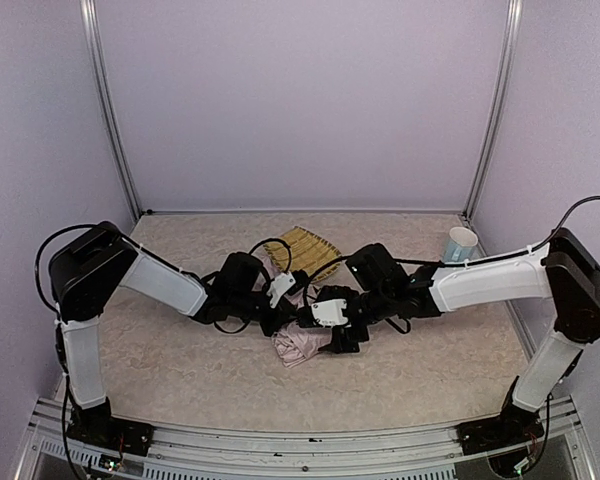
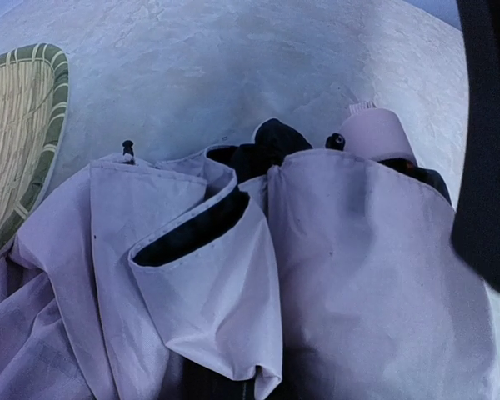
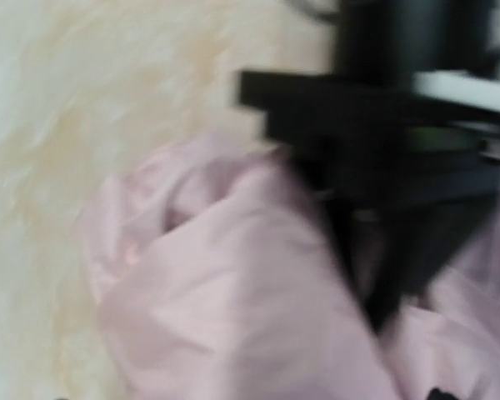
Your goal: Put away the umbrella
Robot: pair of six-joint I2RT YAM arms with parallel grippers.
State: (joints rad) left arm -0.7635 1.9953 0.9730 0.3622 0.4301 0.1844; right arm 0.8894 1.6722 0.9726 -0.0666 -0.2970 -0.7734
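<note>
Left claw (image 1: 288, 304) is sitting closed against the umbrella (image 2: 358, 275), soft crumpled pale-pink fabric; right claw (image 1: 320, 322) is showing wide open.

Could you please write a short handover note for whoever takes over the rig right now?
Left claw: shut, apparently pinching the umbrella by its canopy fabric.
Right claw: over the umbrella. Its wrist view is blurred, but the claw is wide open.
Umbrella: mid-table and collapsed, with the canopy lying in loose, crumpled folds. The bamboo tray sits just beyond it.
Done: canopy is down.
Left: gather the folds tight, then stow it. It is not yet put away.
</note>
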